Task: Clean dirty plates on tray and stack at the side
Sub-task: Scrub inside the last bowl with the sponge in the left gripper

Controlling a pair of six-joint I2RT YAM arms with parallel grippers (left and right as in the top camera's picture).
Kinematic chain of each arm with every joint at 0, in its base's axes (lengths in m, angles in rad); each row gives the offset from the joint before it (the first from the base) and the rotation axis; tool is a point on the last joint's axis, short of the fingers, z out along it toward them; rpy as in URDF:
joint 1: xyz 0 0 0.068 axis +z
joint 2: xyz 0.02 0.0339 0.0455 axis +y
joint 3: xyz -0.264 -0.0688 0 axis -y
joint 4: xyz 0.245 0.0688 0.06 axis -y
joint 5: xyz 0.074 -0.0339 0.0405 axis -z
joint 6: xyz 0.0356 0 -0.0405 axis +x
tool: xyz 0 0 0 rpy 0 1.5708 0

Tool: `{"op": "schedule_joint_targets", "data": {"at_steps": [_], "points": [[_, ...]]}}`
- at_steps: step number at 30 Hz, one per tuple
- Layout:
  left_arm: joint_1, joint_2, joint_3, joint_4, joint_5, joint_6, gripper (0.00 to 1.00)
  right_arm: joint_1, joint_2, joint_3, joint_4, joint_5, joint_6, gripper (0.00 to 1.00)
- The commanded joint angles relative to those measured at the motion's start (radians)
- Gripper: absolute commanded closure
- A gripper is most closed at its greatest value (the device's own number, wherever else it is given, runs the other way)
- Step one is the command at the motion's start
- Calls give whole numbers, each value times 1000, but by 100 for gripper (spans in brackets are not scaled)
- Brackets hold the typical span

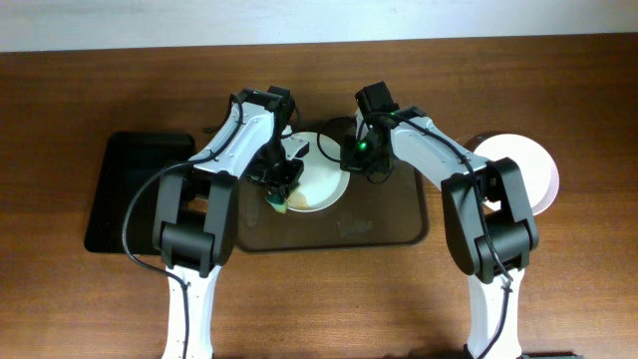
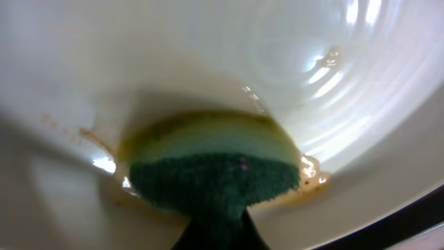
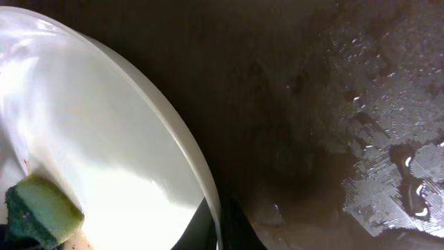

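While left fingers (image 1: 282,179) clamp the sponge (image 2: 215,177) on a smeared plate (image 1: 324,184), right fingers (image 1: 349,155) pinching its rim, we're mid-scrub; side stack (image 1: 518,165) started.

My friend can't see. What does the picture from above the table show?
Two robot arms clean a white plate on the brown tray: the left gripper presses a green-and-yellow sponge onto it while the right gripper holds its rim. A second plate sits to the right, a black tray to the left.
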Motion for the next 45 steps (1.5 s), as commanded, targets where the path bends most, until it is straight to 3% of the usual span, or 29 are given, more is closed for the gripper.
{"op": "schedule_joint_targets", "data": {"at_steps": [1, 5, 6, 8, 9, 10, 12, 15, 19, 21, 25, 29, 31, 33, 35, 39, 41, 45], "points": [[-3, 102, -71, 122, -53, 201, 99, -5, 28, -26, 0, 52, 14, 96], [-3, 105, -105, 346, -73, 200, 99, -6, 28, -26, 0, 56, 14, 96], [-3, 105, -142, 397, -138, 160, 99, -6, 28, -26, -1, 56, 14, 96], [-1, 105, -208, 461, -339, -73, 99, -6, 28, -26, -1, 60, 31, 96], [1, 105, -229, 471, -372, -208, 99, -6, 28, -28, -2, 69, 95, 96], [5, 105, -231, 471, -368, -304, 99, -5, 28, -36, -18, 139, 251, 96], [13, 105, -230, 482, -364, -336, 99, -2, 28, -63, -13, 218, 404, 96], [7, 105, -229, 399, -303, -336, 99, -2, 28, -112, 51, 217, 470, 96], [-1, 105, -230, 132, -276, -509, 99, -2, 28, -112, 67, 217, 470, 96], [-1, 105, -230, 121, -223, -511, 99, -2, 28, -112, 71, 213, 461, 96], [-3, 105, -266, 399, -274, -478, 99, -2, 28, -112, 71, 210, 454, 96], [-3, 105, -458, 686, -335, -482, 99, -2, 28, -112, 75, 210, 454, 96], [-3, 102, -456, 608, -331, -481, 99, -2, 28, -112, 75, 210, 451, 96], [-3, 102, -402, 328, -330, -472, 99, -2, 28, -112, 78, 210, 451, 96], [-3, 102, -360, 148, -238, -290, 99, -2, 28, -112, 85, 209, 451, 96], [-3, 102, -359, 369, -195, -219, 99, -2, 28, -112, 84, 206, 435, 96], [-3, 102, -359, 541, -253, -218, 99, -2, 28, -112, 85, 206, 432, 96], [-3, 102, -352, 690, -364, -220, 99, -2, 28, -112, 84, 206, 432, 96]]}}
